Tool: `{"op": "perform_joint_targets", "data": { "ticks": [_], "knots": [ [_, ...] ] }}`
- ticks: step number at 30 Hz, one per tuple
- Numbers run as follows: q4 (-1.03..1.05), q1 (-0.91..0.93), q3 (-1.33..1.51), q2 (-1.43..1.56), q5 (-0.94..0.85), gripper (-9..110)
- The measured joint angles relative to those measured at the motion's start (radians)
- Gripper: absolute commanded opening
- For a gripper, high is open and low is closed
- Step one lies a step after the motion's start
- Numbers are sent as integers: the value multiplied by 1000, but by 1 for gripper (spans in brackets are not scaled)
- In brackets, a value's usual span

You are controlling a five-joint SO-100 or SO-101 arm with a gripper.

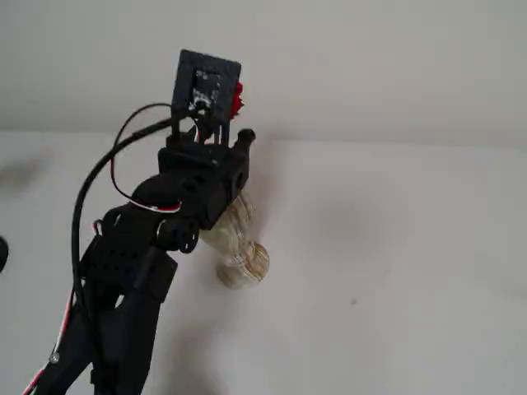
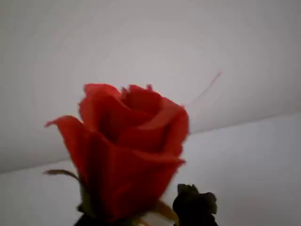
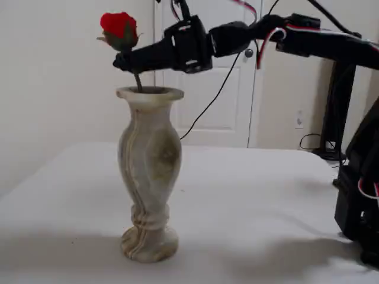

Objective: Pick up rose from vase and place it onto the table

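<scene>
The marbled cream-and-tan vase [image 3: 148, 171] stands upright on the white table [image 3: 254, 195]. The red rose [image 3: 118, 26] rises above its mouth, and a short piece of stem [image 3: 138, 81] still runs down into the vase. My gripper [image 3: 123, 61] reaches in from the right and is shut on the stem just under the bud. In the wrist view the bud [image 2: 127, 155] fills the frame, with a dark fingertip [image 2: 195, 205] beside it. In a fixed view from behind, my arm hides most of the vase [image 1: 243, 263]; only a bit of the rose [image 1: 238, 99] shows.
The arm's base [image 3: 355, 201] stands at the table's right edge. A white door [image 3: 225, 100] and a pale wall lie behind. Cables [image 1: 82, 197] hang along the arm. Bare tabletop [image 1: 395, 247] lies right of the vase.
</scene>
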Motion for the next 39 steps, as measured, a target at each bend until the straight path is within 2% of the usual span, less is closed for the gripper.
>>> {"op": "perform_joint_targets", "data": {
  "ticks": [2, 12, 19, 26, 32, 39],
  "knots": [
    [0, 0, -6, -2, -11, 0],
    [34, 0, -103, -2, -63, 0],
    [241, 84, -417, -2, -114, 0],
    [479, 265, -788, -41, -175, 0],
    [618, 439, -847, -41, -247, 0],
    [874, 578, -847, -41, -393, 0]
  ]
}}
